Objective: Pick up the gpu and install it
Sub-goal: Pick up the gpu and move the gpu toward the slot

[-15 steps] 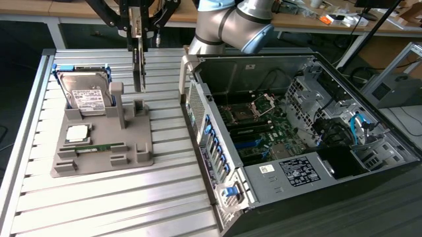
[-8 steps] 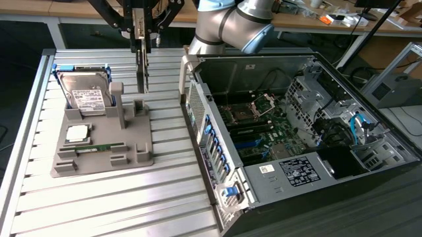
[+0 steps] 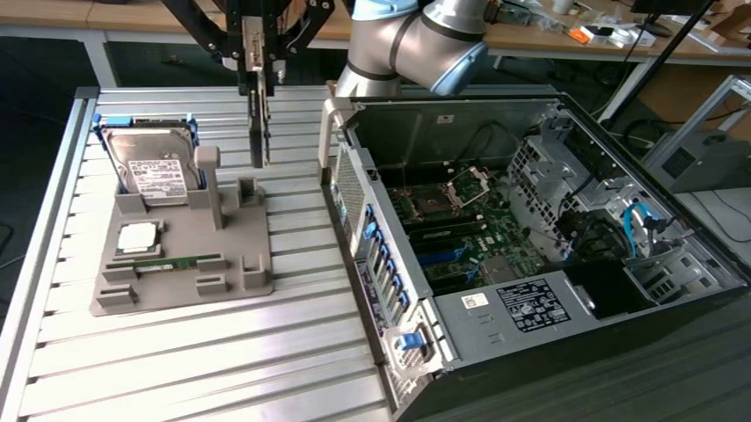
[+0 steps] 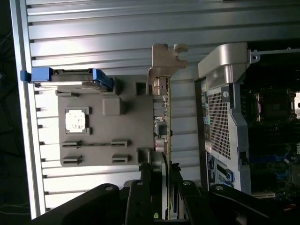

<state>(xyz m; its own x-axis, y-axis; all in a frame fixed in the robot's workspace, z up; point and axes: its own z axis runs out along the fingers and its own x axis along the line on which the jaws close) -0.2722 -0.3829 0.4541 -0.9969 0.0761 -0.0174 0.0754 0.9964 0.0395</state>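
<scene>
Clearance explains the pose: the gripper [image 3: 259,88] pinches the gpu [image 3: 259,132] by its upper edge, jaws pressed against the two faces of the board, so that the thin card hangs on edge straight beneath it rather than lying flat. Held this way the connector edge points downward, which I judge suits a slot that takes the card edge-first. In the wrist view the gpu [image 4: 161,112] runs away from the gripper [image 4: 161,171] as a narrow strip, its silver end bracket [image 4: 166,58] at the far end. To the left of the gripper lies the gray fixture [image 3: 188,264] on the slatted tabletop [image 3: 235,352]. Its upright posts and notches look made to stand each part where fingers can reach it, and the card's lower edge hangs high above the table, well clear of the notched posts on the fixture's near side. The hard drive [image 3: 153,167] stands propped in the fixture on the far side from the gripper, with a processor chip [image 3: 137,236] and the green memory stick [image 3: 176,261] lying flat in front of it. The open computer case [image 3: 528,220] lies on its side beside the gripper, toward the exterior view's right, its motherboard [image 3: 470,229] facing upward and well apart from the card.
</scene>
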